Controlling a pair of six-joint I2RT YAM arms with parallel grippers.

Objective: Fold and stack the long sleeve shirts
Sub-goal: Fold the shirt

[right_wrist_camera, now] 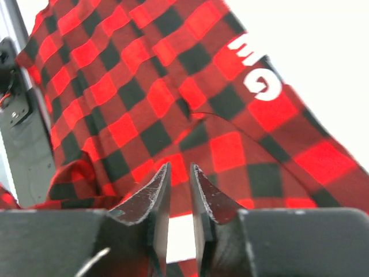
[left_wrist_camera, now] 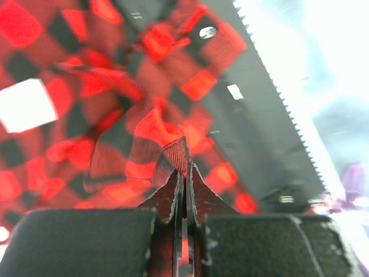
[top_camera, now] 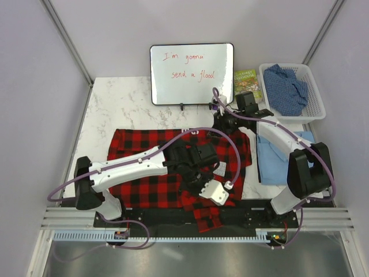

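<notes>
The red-and-black checked flannel (top_camera: 144,187) lies spread across the middle of the table, with one part hanging over the front edge. My left gripper (top_camera: 209,195) is near the front edge. In the left wrist view it (left_wrist_camera: 185,170) is shut on a raised ridge of the flannel (left_wrist_camera: 155,124). My right gripper (top_camera: 221,124) is over the flannel's far right part. In the right wrist view it (right_wrist_camera: 180,166) is narrowly open well above the cloth (right_wrist_camera: 144,86), near the white lettering (right_wrist_camera: 256,72), with nothing between the jaws. The light blue shirt (top_camera: 271,156) lies at the right, under the right arm. The darker blue speckled shirt (top_camera: 286,86) sits in a basket.
A white basket (top_camera: 316,107) stands at the back right. A whiteboard (top_camera: 192,74) with red writing stands at the back centre, with a green book (top_camera: 248,83) beside it. A black rail (top_camera: 253,216) with a toothed strip (left_wrist_camera: 282,107) runs along the front edge.
</notes>
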